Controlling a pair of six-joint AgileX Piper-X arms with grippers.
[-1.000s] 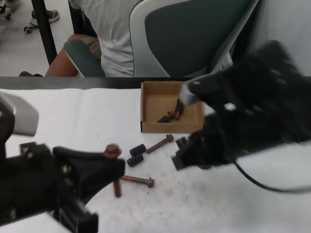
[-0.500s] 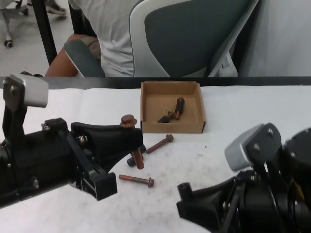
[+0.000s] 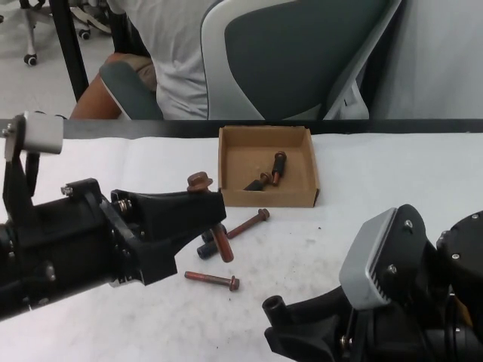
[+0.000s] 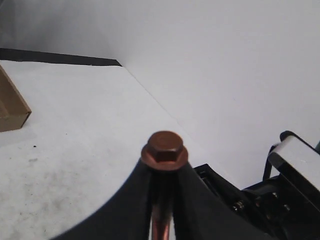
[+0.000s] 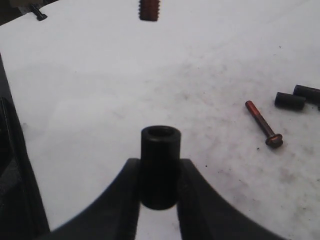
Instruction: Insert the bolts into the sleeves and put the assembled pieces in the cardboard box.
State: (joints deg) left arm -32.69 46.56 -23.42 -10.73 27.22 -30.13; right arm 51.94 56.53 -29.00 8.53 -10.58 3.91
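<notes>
At nine o'clock on the bench in the high view, the left gripper (image 3: 210, 215) pinches a bolt (image 3: 221, 243) head-up. The cardboard box (image 3: 266, 198) sits at its one o'clock, holding assembled pieces (image 3: 278, 164). In the left wrist view, the fingers (image 4: 132, 202) close tight around that bolt's shank. In the right wrist view, the right gripper (image 5: 160, 172) clasps a sleeve (image 5: 160, 145) upright, and a loose bolt (image 5: 264, 125) lies near two spare sleeves (image 5: 290, 101).

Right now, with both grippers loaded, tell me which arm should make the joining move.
Right, probably. The left gripper holds the bolt head up, threads pointing down, raised off the bench. The right gripper holds the sleeve upright, bore open upward, so it can come up under the bolt.
</notes>
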